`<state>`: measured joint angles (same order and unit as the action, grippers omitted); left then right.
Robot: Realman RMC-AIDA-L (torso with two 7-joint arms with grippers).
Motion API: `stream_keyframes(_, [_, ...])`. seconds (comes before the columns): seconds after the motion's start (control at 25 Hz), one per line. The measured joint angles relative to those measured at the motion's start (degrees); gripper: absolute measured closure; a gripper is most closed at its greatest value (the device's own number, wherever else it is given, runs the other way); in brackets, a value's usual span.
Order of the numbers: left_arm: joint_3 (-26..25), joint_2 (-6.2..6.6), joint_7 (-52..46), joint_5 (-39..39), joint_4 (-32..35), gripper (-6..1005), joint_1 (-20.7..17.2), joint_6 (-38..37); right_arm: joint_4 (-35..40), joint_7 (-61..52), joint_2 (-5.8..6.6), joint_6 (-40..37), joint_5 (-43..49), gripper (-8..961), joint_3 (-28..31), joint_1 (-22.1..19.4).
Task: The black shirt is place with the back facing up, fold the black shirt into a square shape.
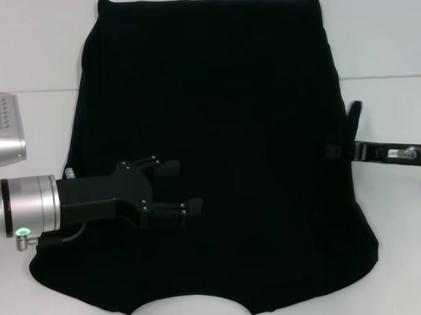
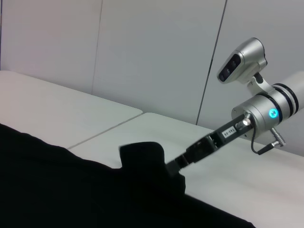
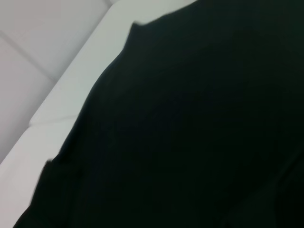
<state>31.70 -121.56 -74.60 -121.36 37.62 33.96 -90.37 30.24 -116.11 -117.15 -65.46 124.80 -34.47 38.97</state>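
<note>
Nearest the head camera lies the curved neck edge of one black shirt (image 1: 217, 150), which spreads plain side up over most of the white surface (image 1: 34, 53), with its straight hem at the far side. No print shows on the cloth.

Two arms are in view. On the left, the left claw (image 1: 177, 188) reaches in over the shirt's left part, above the cloth near the close corner; its two black fingers (image 1: 168, 167) stand spread apart with a gap between them, and nothing is held between them. A green light glows on the silver wrist behind it.

On the right, the right claw (image 1: 343, 149) sits at the shirt's right edge, about halfway along its length. From the left wrist view a small bunch of cloth rises at the tip of this claw (image 2: 173, 166), so the fingers look pressed together on the shirt's edge. A blue light glows on that wrist.

From the right wrist view only the shirt (image 3: 190, 123) and a strip of the surface (image 3: 71, 80) show.
</note>
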Motion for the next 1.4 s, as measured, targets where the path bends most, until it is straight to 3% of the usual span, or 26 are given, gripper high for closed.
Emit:
stream_keyframes(0.24, [-0.2, 0.15, 0.0, 0.0, 0.0, 67, 0.0, 0.1, 0.0, -2.5, -0.26, -1.3, 0.0, 883, -5.1, 1.6])
stream_keyframes(1.04, [-0.4, 0.16, 0.0, 0.0, 0.0, 66, 0.1, 0.3, 0.5, -3.4, -0.67, -3.7, 0.0, 868, -6.2, 3.6])
stream_keyframes(1.2, [-0.2, 0.07, 0.0, 0.0, 0.0, 66, 0.1, 0.7, 0.7, -3.6, -0.33, -4.6, 0.0, 752, -6.2, 3.3])
stream_keyframes(1.4, [-0.2, 0.00, 0.0, 0.0, -0.1, 66, 0.1, 0.8, 0.8, -3.9, 0.98, -6.4, -0.2, 585, -5.7, 1.5])
